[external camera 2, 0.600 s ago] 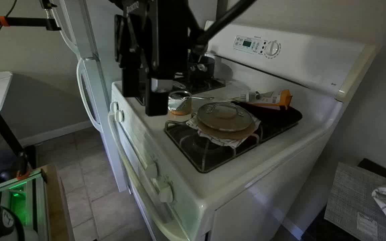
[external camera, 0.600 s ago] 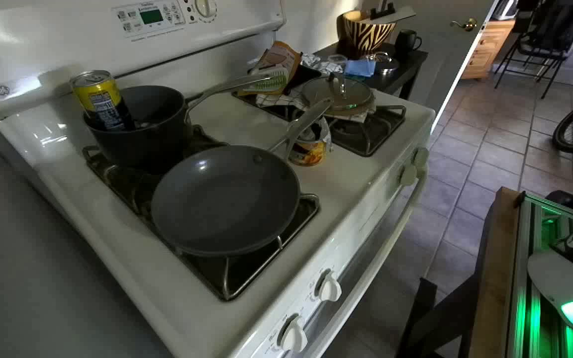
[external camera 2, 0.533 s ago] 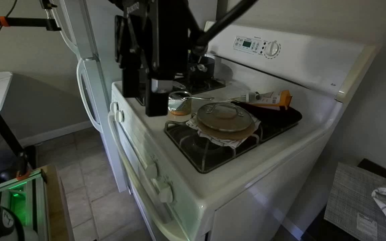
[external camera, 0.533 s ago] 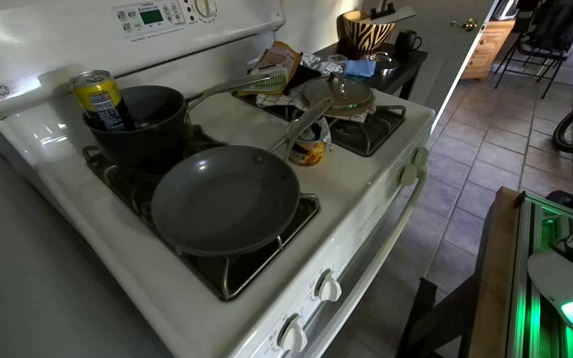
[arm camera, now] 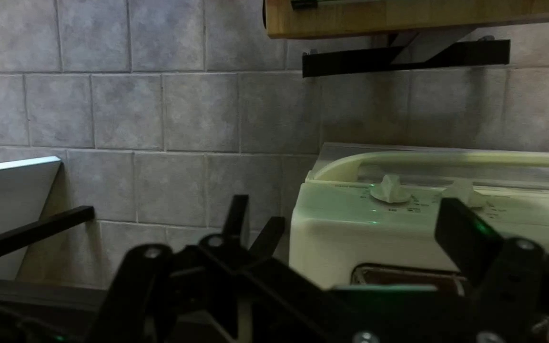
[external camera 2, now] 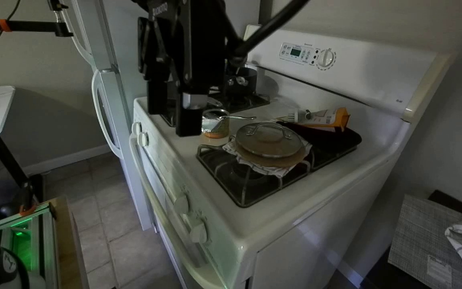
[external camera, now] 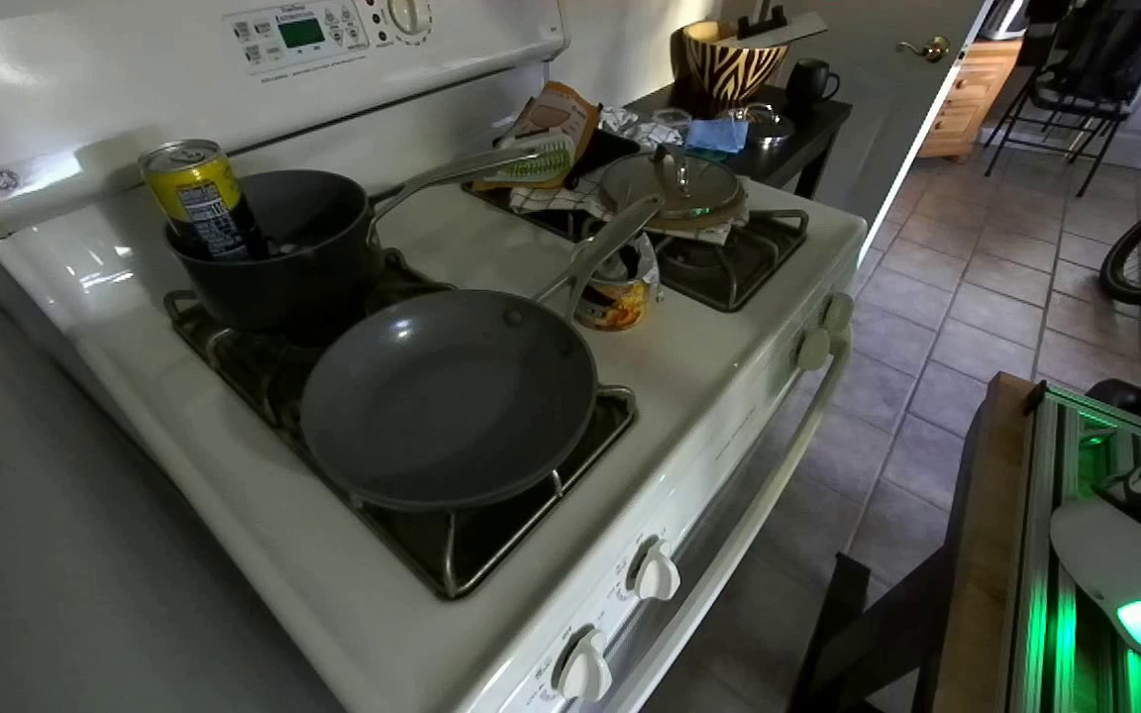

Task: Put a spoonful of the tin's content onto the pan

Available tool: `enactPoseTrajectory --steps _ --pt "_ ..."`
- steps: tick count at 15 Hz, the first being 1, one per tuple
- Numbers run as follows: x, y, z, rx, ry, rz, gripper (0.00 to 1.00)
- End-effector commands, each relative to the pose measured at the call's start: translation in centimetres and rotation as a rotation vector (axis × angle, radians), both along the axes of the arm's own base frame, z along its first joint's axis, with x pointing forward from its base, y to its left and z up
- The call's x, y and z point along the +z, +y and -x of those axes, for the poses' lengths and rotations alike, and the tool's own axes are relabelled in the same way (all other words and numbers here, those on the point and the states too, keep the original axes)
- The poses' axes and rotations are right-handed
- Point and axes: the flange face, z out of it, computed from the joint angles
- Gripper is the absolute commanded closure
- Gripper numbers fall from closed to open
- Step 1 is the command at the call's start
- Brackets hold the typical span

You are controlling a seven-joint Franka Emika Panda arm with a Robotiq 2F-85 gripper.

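In an exterior view the gripper [external camera 2: 173,110] hangs with its fingers [external camera 2: 189,122] pointing down, and the step in hand looks like the approach, before any scooping. Beyond the nearer finger, just right of it in the frame, the tin [external camera 2: 215,127] stands upright, silvery above and orange at the foot; how far the fingers are from it I cannot tell. A thin metal handle [external camera 2: 237,117] shows right of the tin's rim, and whether it is a spoon's or a cooking vessel's is unclear. In the wrist view the fingers are spread wide and hold nothing, with a pale front corner of the stove [arm camera: 341,243] showing between them. The next move likely calls for bringing the fingers over to the spoon, if that is one, and closing on it without tipping the tin. In an exterior view, with the fingers out of frame, the pan [external camera: 447,396] sits on a burner grate [external camera: 450,560], probably farther from the fingers than the tin: wide, shallow, dark grey, with no food visible inside. The tin stands beside the pan's handle [external camera: 618,239], orange-brown, its mouth too dark to show the content.
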Motion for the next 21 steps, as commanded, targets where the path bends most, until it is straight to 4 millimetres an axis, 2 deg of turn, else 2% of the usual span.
enactPoseTrajectory --steps 1,4,8,11,12,13,16,18,19,21 --pt "-0.5 3.3 -2.4 0.036 -0.05 -0.08 0.0" --pt "-1.1 7.4 -5.9 0.08 -0.129 -0.158 0.0" --pt "-2.2 12.8 -12.6 0.185 -0.29 -0.187 0.0" --pt "-3.8 15.5 -17.5 0.216 -0.314 -0.167 0.0" --pt "-4.0 15.7 -18.2 0.21 -0.304 -0.159 0.0" --pt "-3.4 15.2 -15.6 0.229 -0.316 -0.157 0.0" --pt "-4.5 15.8 -18.1 0.228 -0.296 -0.156 0.0" --pt "-4.4 15.7 -18.3 0.226 -0.298 -0.156 0.0" --pt "-4.8 15.9 -18.4 0.201 -0.34 -0.211 0.0" --pt "-5.7 17.1 -19.4 0.176 -0.404 -0.252 0.0"
